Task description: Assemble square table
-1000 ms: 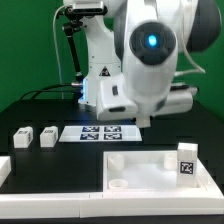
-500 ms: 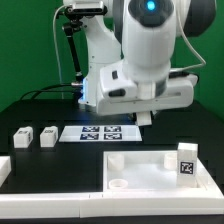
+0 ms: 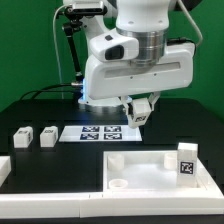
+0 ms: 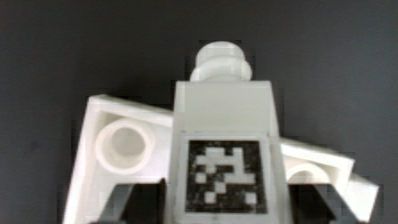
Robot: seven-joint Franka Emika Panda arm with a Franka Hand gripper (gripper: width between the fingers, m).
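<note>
One peg leg is clamped in the gripper, with a corner socket of the square table slab showing beneath it. Another leg stands on the slab at the exterior view's right, and two loose legs wait aside. Most of the fitting looks still to do. Over the last half second the arm has swung up, baring the gripper.
</note>
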